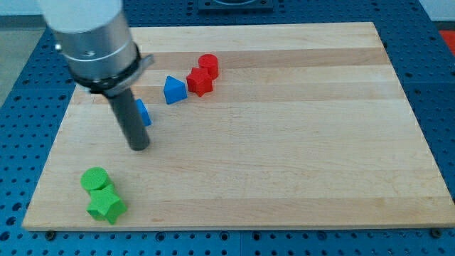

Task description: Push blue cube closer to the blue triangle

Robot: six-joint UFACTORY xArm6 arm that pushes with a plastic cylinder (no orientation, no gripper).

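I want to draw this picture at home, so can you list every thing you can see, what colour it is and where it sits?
blue cube: 1, blue, view's left, partly hidden behind the rod
blue triangle: 1, blue, up and to the right of the blue cube, apart from it
red cylinder: 1, red, near the view's top, right of the blue triangle
red star-like block: 1, red, just below the red cylinder, exact shape hard to tell
green cylinder: 1, green, view's bottom left
green star-like block: 1, green, just below the green cylinder
wooden board: 1, light wood, under everything
blue pegboard table: 1, blue, around the board
my tip: 1, dark rod end, just below the blue cube
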